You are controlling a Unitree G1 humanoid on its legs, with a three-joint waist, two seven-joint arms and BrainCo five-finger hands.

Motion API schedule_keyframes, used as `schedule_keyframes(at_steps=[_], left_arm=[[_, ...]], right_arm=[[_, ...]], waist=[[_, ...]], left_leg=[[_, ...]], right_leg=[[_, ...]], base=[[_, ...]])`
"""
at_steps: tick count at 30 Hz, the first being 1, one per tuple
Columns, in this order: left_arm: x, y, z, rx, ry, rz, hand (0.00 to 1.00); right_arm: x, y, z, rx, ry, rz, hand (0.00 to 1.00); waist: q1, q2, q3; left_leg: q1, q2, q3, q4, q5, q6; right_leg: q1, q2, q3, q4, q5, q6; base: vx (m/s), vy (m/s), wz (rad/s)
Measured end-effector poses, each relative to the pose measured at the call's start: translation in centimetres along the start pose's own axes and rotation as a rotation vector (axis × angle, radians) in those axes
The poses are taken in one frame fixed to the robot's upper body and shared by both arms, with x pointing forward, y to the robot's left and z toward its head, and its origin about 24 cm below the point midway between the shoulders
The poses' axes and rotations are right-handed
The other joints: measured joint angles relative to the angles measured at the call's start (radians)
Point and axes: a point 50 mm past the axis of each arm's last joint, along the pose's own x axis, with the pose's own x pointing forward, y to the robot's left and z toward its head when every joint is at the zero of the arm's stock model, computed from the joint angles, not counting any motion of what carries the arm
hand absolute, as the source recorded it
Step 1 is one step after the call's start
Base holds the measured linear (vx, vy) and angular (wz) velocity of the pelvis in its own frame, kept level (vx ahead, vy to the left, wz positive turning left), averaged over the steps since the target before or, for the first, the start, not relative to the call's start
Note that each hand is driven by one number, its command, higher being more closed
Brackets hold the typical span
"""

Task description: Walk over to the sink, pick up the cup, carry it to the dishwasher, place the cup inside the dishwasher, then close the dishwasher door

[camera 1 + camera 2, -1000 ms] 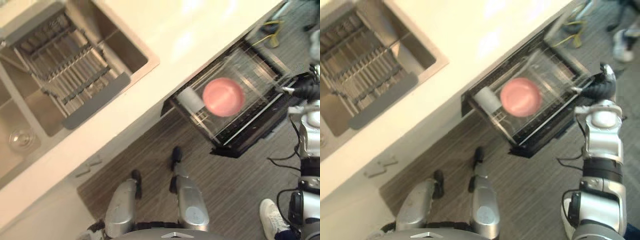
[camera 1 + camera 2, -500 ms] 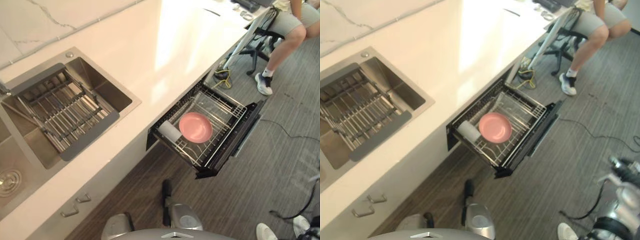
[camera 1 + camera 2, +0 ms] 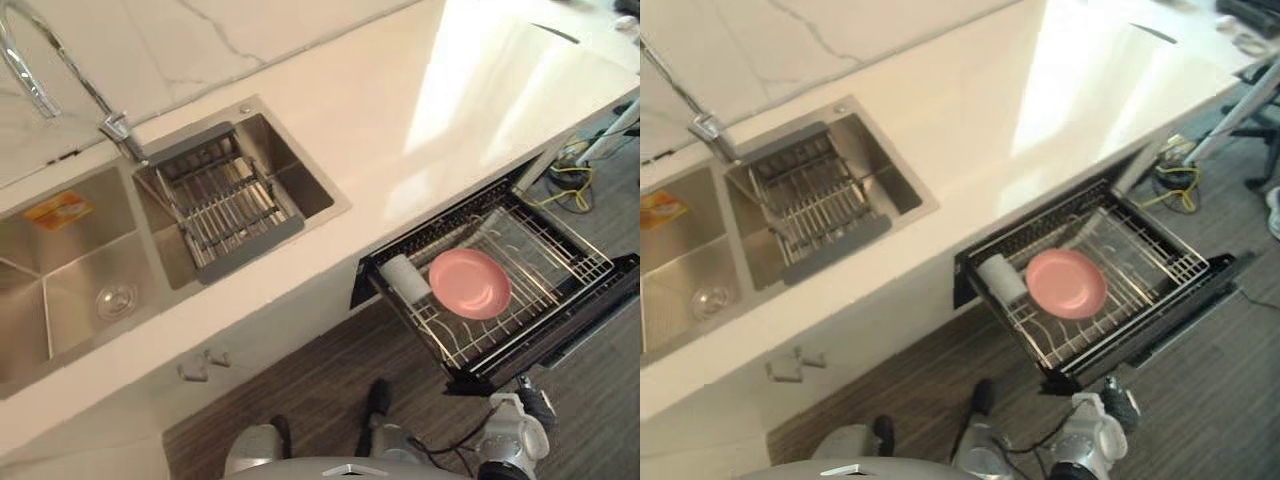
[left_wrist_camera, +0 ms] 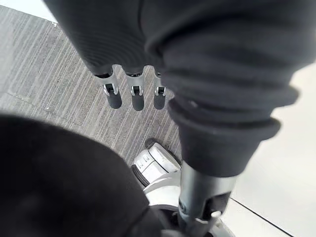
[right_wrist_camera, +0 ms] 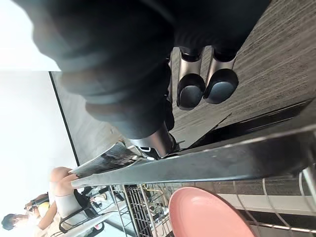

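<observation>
Right wrist view: the right hand [image 5: 191,91] hangs just outside the dishwasher door [image 5: 222,163], fingers closed and grasping nothing. The white cup [image 3: 403,278] lies on its side at the left end of the pulled-out rack [image 3: 560,255], just beside a pink plate [image 3: 470,284]. Closing is probably what remains, and the right hand is the nearer. The door lies just beyond it, so the push would run far and left toward the countertop [image 3: 450,110]; the floor [image 3: 320,380] leaves room. The left hand [image 4: 131,96] hangs slack and empty.
</observation>
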Motion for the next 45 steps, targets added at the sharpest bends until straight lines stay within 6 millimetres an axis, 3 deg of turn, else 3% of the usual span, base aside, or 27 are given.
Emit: schedule_keyframes(at_steps=[3,7,10,12,14,20,21,22,25,32,45], left_arm=[[0.1,-0.6,0.3,0.004,-0.006,-0.015,0.00],[0.1,-1.2,0.6,0.044,-0.010,-0.048,0.00],[0.1,-1.5,0.7,0.070,-0.013,-0.075,0.00],[0.1,-1.8,0.7,0.103,-0.009,-0.085,0.00],[0.1,-2.1,0.7,0.136,-0.011,-0.090,0.00],[0.1,-2.7,1.4,0.207,-0.033,-0.117,0.00],[0.1,-2.9,1.5,0.216,-0.039,-0.129,0.00],[0.1,-3.3,1.6,0.232,-0.042,-0.138,0.00],[0.0,-3.7,3.0,0.280,-0.069,-0.146,0.00],[-0.1,-4.0,3.7,0.323,-0.079,-0.149,0.00],[0.1,-4.6,3.5,0.351,-0.081,-0.174,0.00]], right_arm=[[-0.1,0.2,-0.3,-0.013,0.008,-0.011,1.00],[0.0,1.2,-0.8,-0.017,0.023,-0.023,1.00],[0.4,2.2,-0.1,-0.033,-0.005,-0.005,1.00],[0.9,3.2,0.9,-0.055,-0.034,0.022,1.00],[1.2,5.8,1.9,-0.071,-0.068,0.098,1.00],[0.4,10.9,2.9,-0.044,-0.119,0.238,1.00],[0.1,12.2,3.5,-0.019,-0.141,0.269,1.00],[-0.1,13.6,4.5,0.005,-0.173,0.307,1.00],[-0.4,16.2,6.5,0.050,-0.228,0.367,1.00],[-0.8,18.2,8.2,0.077,-0.264,0.409,1.00],[-1.1,20.8,8.4,0.122,-0.211,0.403,1.00]], waist=[[0.001,0.005,0.023],[0.000,0.023,0.045],[0.003,0.020,0.067],[-0.008,0.020,0.085],[-0.016,0.035,0.090],[-0.024,0.028,0.124],[-0.025,0.030,0.133],[-0.026,0.038,0.140],[-0.027,0.016,0.192],[-0.027,0.017,0.201],[-0.016,0.044,0.227]], left_leg=[[-0.007,-0.015,0.002,-0.020,0.017,0.004],[-0.025,-0.039,0.004,-0.030,0.041,-0.002],[-0.036,-0.071,0.025,-0.028,0.094,-0.036],[-0.048,-0.086,0.025,-0.027,0.130,-0.036],[-0.078,-0.087,0.027,-0.028,0.155,-0.025],[-0.138,-0.084,0.025,-0.031,0.165,0.001],[-0.158,-0.083,0.025,-0.033,0.145,0.024],[-0.173,-0.074,0.023,-0.044,0.094,0.016],[-0.213,-0.100,0.023,-0.046,0.111,0.025],[-0.277,-0.114,-0.015,-0.045,0.141,0.031],[-0.312,-0.102,-0.124,-0.029,0.166,0.017]], right_leg=[[-0.049,-0.031,-0.003,0.076,-0.034,0.005],[-0.154,-0.096,0.004,0.255,-0.125,0.015],[-0.207,-0.146,0.025,0.341,-0.182,0.017],[-0.217,-0.164,0.028,0.346,-0.193,0.012],[-0.258,-0.162,0.039,0.351,-0.190,0.000],[-0.326,-0.164,0.018,0.361,-0.178,-0.014],[-0.353,-0.163,0.015,0.367,-0.165,-0.015],[-0.382,-0.159,0.010,0.380,-0.152,-0.019],[-0.404,-0.175,0.018,0.343,-0.091,-0.021],[-0.394,-0.158,0.005,0.208,0.015,-0.025],[-0.338,-0.107,-0.027,0.103,0.046,-0.032]], base=[[-0.01,0.060,0.07],[0.05,-0.007,0.16],[0.04,-0.060,0.11],[-0.01,-0.079,0.06],[-0.02,-0.049,-0.09],[-0.08,-0.010,-0.02],[-0.17,0.041,-0.04],[-0.16,0.048,-0.04],[-0.19,0.061,0.07],[-0.08,0.054,0.07],[-0.02,-0.040,0.09]])
